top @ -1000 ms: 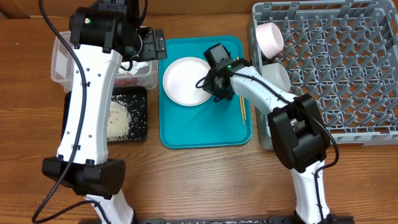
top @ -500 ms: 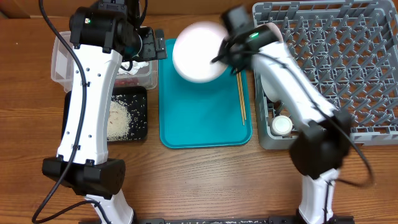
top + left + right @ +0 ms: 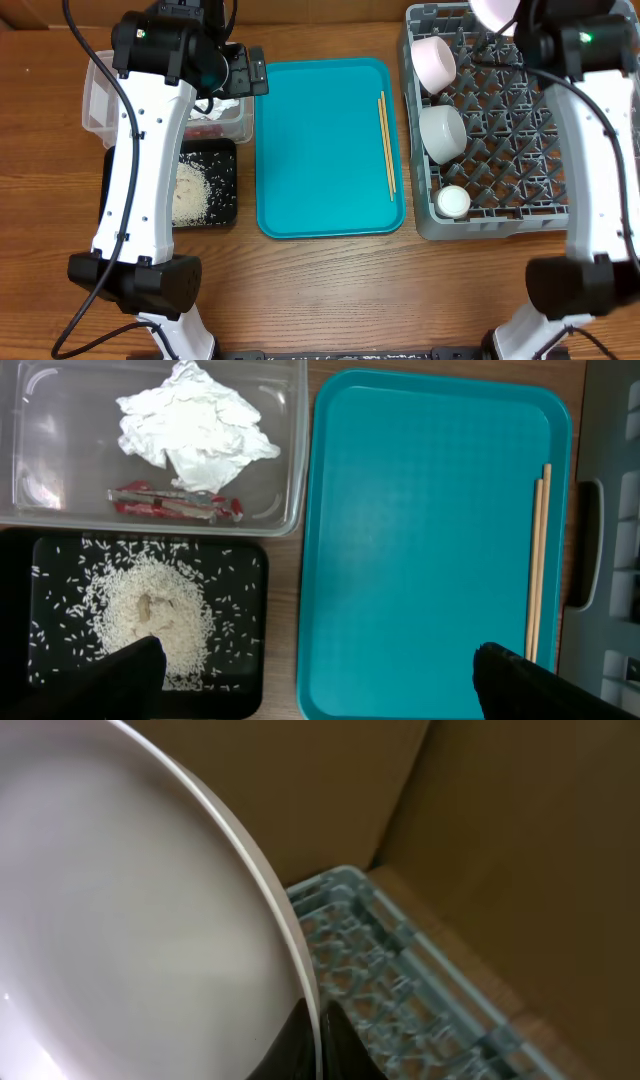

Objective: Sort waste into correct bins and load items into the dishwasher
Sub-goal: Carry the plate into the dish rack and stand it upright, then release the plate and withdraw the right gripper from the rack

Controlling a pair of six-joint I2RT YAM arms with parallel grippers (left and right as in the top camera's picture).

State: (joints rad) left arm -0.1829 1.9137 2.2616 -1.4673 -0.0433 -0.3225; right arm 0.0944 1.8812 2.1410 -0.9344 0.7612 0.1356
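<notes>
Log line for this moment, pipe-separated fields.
right arm: plate held over rack | left arm: jaws open | chopsticks on teal tray | bowls, cup racked

- I see a smooth, glossy white plate (image 3: 130, 920).
- Dish rack (image 3: 510, 150): grey matt plastic.
- Teal tray (image 3: 320, 150): smooth plastic.
- Chopsticks (image 3: 386, 140): bare wood.
- Napkin (image 3: 195, 435): crumpled paper.

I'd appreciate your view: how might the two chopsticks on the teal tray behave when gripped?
The chopsticks look thin and wooden, so probably stiff and light. Lying flat together on the teal tray, they may roll or slide apart.
</notes>
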